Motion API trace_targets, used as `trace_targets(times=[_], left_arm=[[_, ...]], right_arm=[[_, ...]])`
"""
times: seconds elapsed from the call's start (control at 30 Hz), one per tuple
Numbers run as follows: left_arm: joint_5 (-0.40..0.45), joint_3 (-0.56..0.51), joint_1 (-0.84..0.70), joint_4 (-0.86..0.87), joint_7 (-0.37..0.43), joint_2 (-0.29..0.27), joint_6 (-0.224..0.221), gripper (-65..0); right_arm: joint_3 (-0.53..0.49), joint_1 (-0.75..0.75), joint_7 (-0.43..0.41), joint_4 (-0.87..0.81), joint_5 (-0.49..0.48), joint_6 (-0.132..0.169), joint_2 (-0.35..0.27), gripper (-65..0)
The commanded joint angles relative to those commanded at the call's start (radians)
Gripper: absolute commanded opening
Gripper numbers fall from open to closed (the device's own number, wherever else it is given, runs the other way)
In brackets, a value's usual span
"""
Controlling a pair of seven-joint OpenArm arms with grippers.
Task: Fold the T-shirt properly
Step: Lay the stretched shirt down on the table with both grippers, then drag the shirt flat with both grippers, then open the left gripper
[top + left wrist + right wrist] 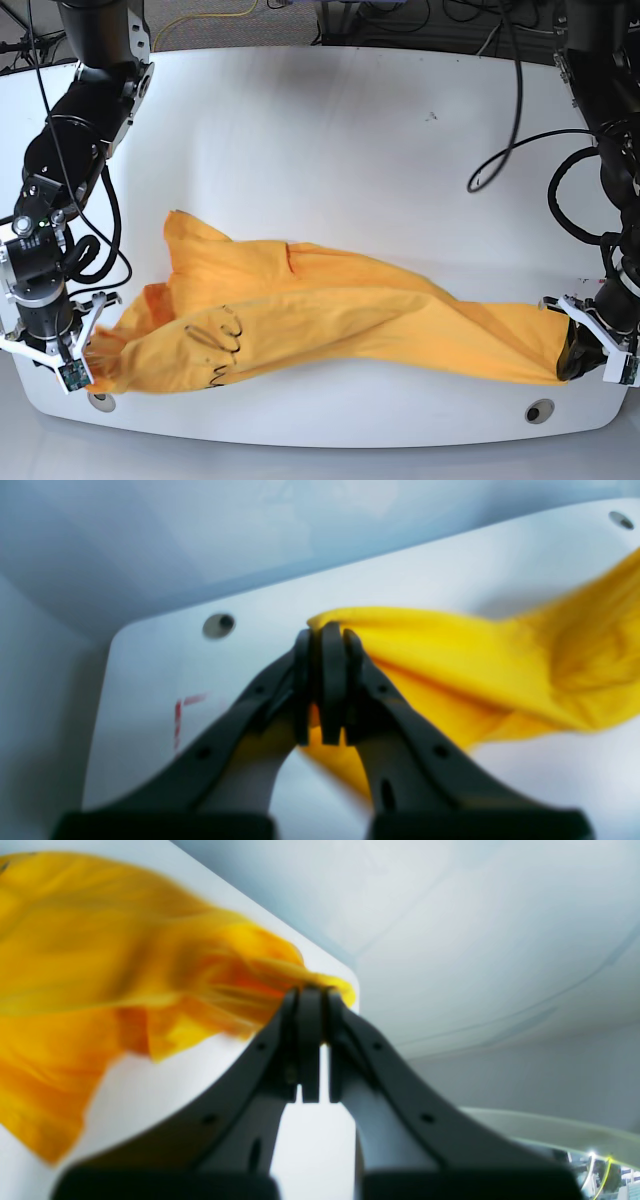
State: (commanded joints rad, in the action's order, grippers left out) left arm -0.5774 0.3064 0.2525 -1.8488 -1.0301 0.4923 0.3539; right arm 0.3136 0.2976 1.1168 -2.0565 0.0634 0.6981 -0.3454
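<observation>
- You have the T-shirt (330,320) stretched across the near part of the white tabletop (330,130), running from the near edge on the base view's left to the near edge on its right.
- Your left gripper (327,635) has its fingers (360,680) clamped on an end of the yellow cloth; in the left wrist view the fabric comes out past the tips and trails away to the right over the tabletop.
- In the base view that gripper sits at the view's right, close to the tabletop's near edge, with the shirt reaching it as a broad, fairly flat band.
- Your right gripper (310,995) is likewise pinched shut on the shirt: a small fold of cloth pokes out beyond the tips, and the rest spreads to the left in loose, blurred folds.
- In the base view the right gripper stands at the view's left, by the near corner of the tabletop, holding the wider end of the shirt.
- Black cursive lettering (222,340) shows on the wide end, partly creased, so you cannot read it whole.
- A round hole (540,411) in the tabletop lies near the left gripper, just clear of the cloth.
- Red tape marks (182,715) show on the tabletop in the left wrist view, beside the left gripper.
</observation>
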Motion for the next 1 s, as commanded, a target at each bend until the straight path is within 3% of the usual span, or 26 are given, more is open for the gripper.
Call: trace_targets(times=[0.07, 0.2, 0.53, 0.73, 1.0], left_arm=[[0.02, 0.029, -0.096, 0.016, -0.03, 0.011, 0.03, -64.4], [0.029, 0.052, -0.137, 0.051, -0.029, 0.012, 0.042, -64.2], [0.052, 0.037, -0.081, 0.267, 0.037, -0.012, 0.022, -63.7], [0.034, 0.03, -0.09, 0.258, 0.061, -0.008, 0.017, -63.7], [-0.055, 0.051, -0.094, 0.144, 0.084, -0.017, 0.034, -64.1]], right_arm=[[0.029, -0.167, -0.002, -0.02, 0.0, 0.0, 0.006, -64.7], [0.053, -0.233, -0.003, -0.016, 0.0, 0.0, 0.024, -64.7], [0.087, -0.264, -0.003, 0.074, 0.008, 0.0, 0.104, -64.4], [0.081, -0.302, -0.004, 0.052, 0.009, 0.0, 0.112, -64.5], [0.068, -0.313, 0.001, -0.062, 0.015, 0.0, 0.103, -64.8]])
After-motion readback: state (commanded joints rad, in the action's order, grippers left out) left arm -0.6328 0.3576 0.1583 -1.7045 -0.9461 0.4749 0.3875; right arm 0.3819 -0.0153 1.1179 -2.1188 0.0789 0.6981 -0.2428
